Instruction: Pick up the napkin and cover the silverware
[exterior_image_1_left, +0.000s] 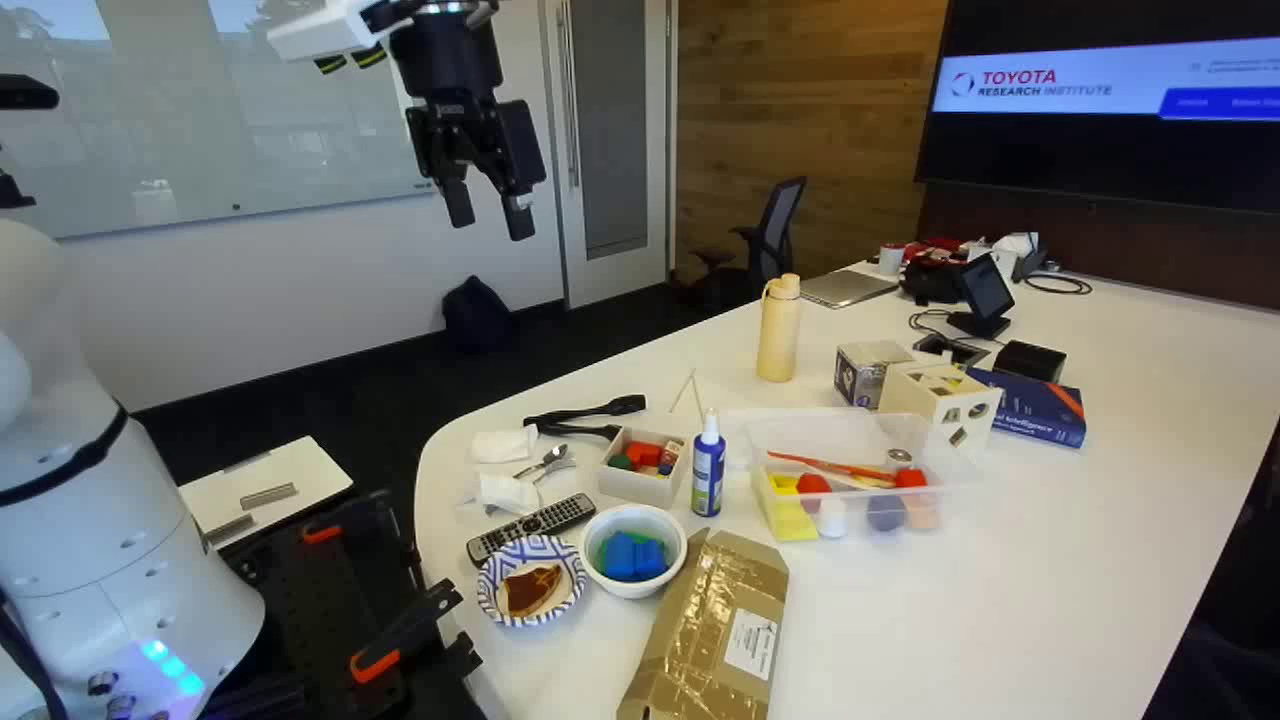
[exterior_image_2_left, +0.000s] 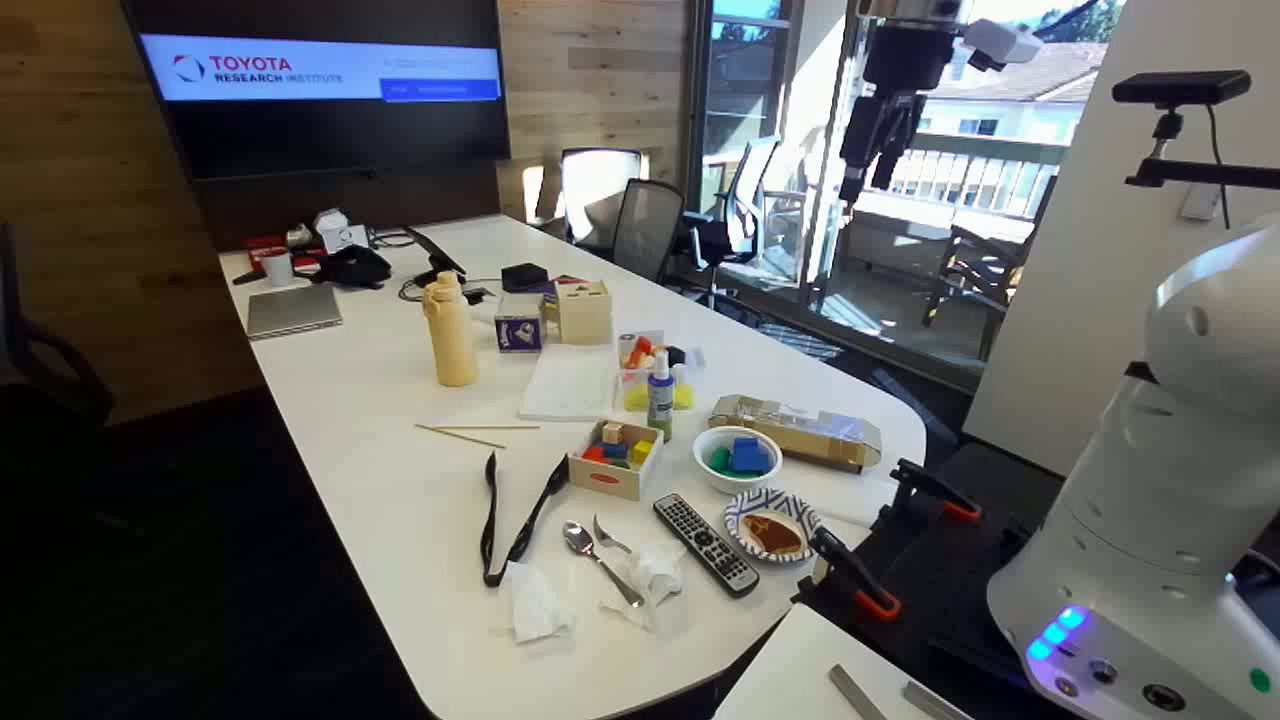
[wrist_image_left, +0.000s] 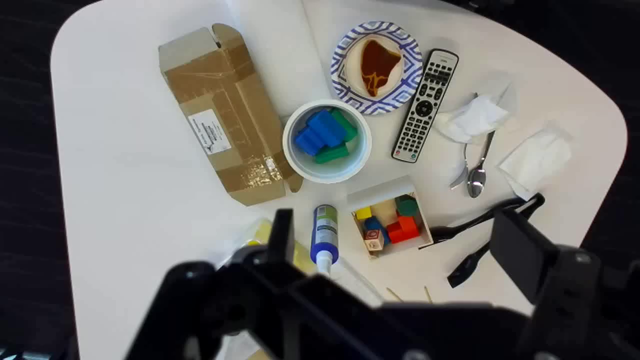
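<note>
The silverware is a metal spoon (exterior_image_1_left: 553, 456) (exterior_image_2_left: 578, 539) (wrist_image_left: 476, 183) and a fork (exterior_image_2_left: 606, 536) (wrist_image_left: 462, 175) lying side by side on the table. A crumpled white napkin (exterior_image_1_left: 509, 493) (exterior_image_2_left: 662, 572) (wrist_image_left: 479, 117) lies at their handles and hides part of them in the wrist view. A second, flatter white napkin (exterior_image_1_left: 504, 444) (exterior_image_2_left: 534, 604) (wrist_image_left: 539, 156) lies beside the silverware, touching or close to black tongs (exterior_image_1_left: 585, 412) (exterior_image_2_left: 527, 525) (wrist_image_left: 467, 226). My gripper (exterior_image_1_left: 490, 215) (exterior_image_2_left: 866, 184) (wrist_image_left: 400, 232) is open and empty, high above the table, apart from everything.
Near the silverware are a remote (wrist_image_left: 425, 106), a patterned plate (wrist_image_left: 341, 75), a white bowl (wrist_image_left: 362, 155) and a box of blocks (wrist_image_left: 422, 220). Farther off stand a spray bottle (exterior_image_1_left: 708, 470), a cardboard box (exterior_image_1_left: 715, 620), a clear bin (exterior_image_1_left: 850, 430) and a yellow bottle (exterior_image_2_left: 452, 335).
</note>
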